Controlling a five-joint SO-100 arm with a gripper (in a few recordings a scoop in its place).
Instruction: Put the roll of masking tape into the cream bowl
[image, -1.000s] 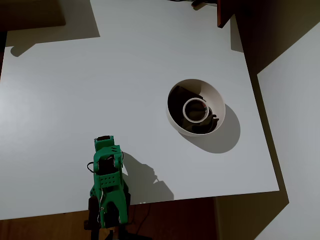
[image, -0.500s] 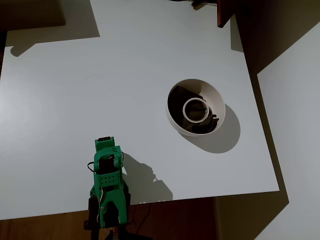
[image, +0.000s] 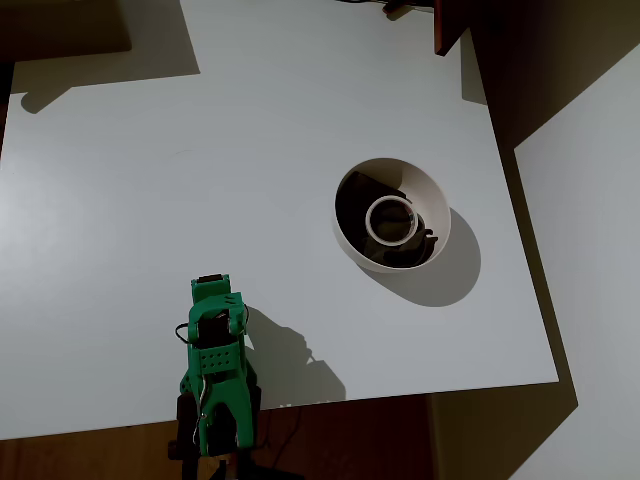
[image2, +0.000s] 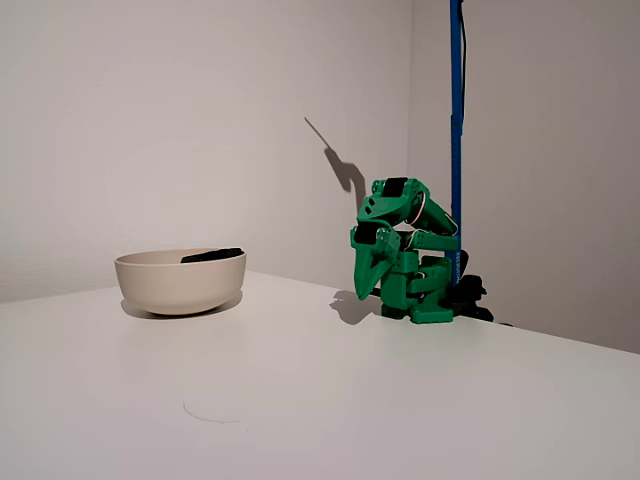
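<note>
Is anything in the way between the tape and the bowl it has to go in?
No. The roll of masking tape already lies inside the cream bowl, on its dark inside. The gripper is folded back near the arm's base, far from the bowl, with bare white table between them.

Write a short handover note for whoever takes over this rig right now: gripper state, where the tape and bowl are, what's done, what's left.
Gripper: folded down near the arm's base, pointing at the table, jaws together, holding nothing.
Roll of masking tape: lying flat inside the cream bowl, seen in the overhead view.
Bowl: upright on the white table, well apart from the arm.
Done: tape is in the bowl.
Left: nothing evident; arm looks parked.
</note>
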